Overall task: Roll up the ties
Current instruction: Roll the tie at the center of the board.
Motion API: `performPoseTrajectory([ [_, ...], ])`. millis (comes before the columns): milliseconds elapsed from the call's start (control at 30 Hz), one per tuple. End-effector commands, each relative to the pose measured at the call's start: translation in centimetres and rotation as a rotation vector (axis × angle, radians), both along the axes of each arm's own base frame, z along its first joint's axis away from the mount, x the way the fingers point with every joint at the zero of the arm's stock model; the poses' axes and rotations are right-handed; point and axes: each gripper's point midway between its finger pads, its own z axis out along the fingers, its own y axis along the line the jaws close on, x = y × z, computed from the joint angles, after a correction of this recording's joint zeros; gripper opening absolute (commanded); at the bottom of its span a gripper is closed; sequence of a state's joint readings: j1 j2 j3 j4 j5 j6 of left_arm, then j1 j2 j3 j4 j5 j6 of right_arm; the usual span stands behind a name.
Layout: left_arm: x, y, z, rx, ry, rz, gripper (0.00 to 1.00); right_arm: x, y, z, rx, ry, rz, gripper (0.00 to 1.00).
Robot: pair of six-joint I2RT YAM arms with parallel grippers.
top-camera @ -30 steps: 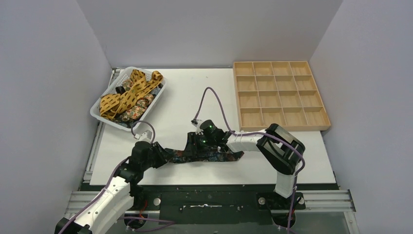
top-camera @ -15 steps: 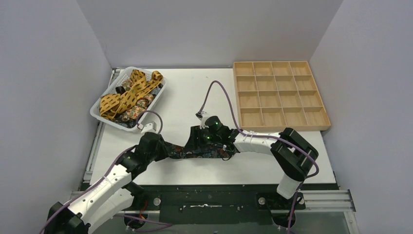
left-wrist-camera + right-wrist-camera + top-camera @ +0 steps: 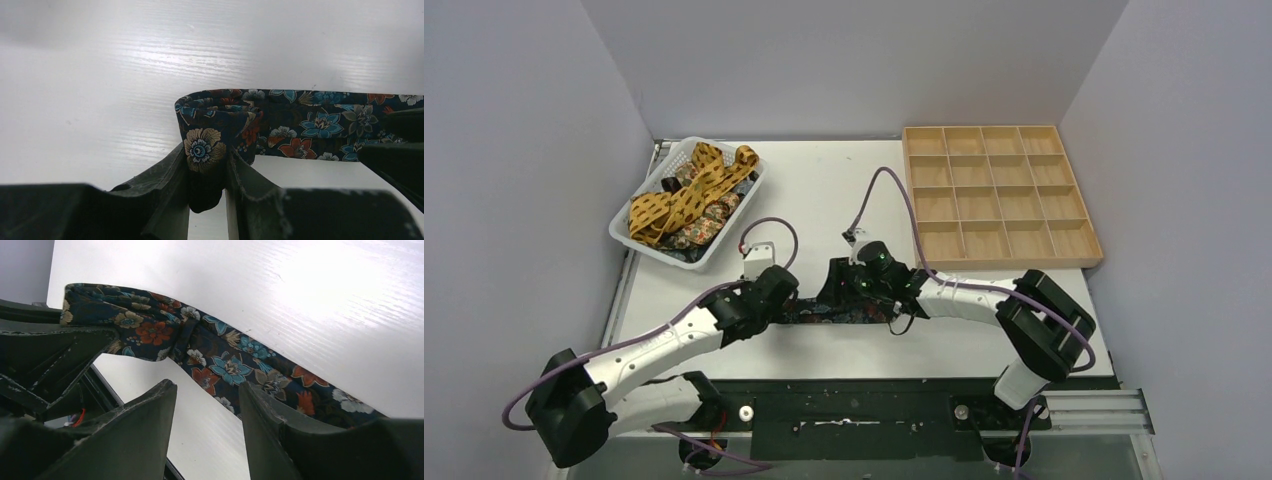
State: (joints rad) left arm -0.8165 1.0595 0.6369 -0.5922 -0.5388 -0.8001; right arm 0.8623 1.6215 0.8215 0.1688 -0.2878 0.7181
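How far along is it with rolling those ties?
None looks finished: the wooden tray holds no rolled tie. In hand is one dark floral tie on the table: the left gripper pinches its folded end, barely a first turn, while the right gripper stands open by the strip. Left: the rest of this roll, plus the yellow and patterned ties heaped in the basket.

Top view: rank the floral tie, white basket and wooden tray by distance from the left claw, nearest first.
1. The floral tie: pinched in the left claw, running off to its right.
2. The white basket: back-left of the claw.
3. The wooden tray: back-right, farthest.
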Motion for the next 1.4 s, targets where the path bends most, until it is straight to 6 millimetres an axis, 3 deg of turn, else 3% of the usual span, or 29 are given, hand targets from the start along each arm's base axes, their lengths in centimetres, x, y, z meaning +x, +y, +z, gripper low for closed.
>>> performPoseTrajectory([
  [0, 1.5, 0.7, 2.6, 0.095, -0.085, 0.045, 0.18, 1.4, -0.2, 2.2, 0.050, -0.065, -0.048, 0.50],
  [233, 1.2, 0.7, 2.6, 0.252, -0.100, 0.035, 0.18, 2.0, -1.9, 2.0, 0.048, -0.060, -0.152, 0.51],
  [567, 1.5, -0.6, 1.6, 0.416, -0.104, 0.027, 0.19, 4.0, -7.1, 3.3, 0.039, -0.108, -0.364, 0.53],
  [733, 1.6, -2.7, 1.3, 0.455, -0.109, -0.001, 0.23, 4.9, -10.5, 3.3, -0.008, -0.134, -0.508, 0.54],
  [900, 1.4, -5.2, 0.1, 0.462, -0.087, -0.065, 0.28, 5.6, -12.4, 3.2, -0.018, -0.122, -0.574, 0.55],
  [1133, 1.7, -8.5, -1.2, 0.433, -0.047, -0.135, 0.44, 5.7, -12.7, 3.1, -0.011, -0.099, -0.567, 0.56],
  [1367, 1.7, -12.6, -1.0, 0.228, -0.039, -0.197, 0.59, 5.2, -12.3, 2.5, 0.020, -0.074, -0.530, 0.57],
])
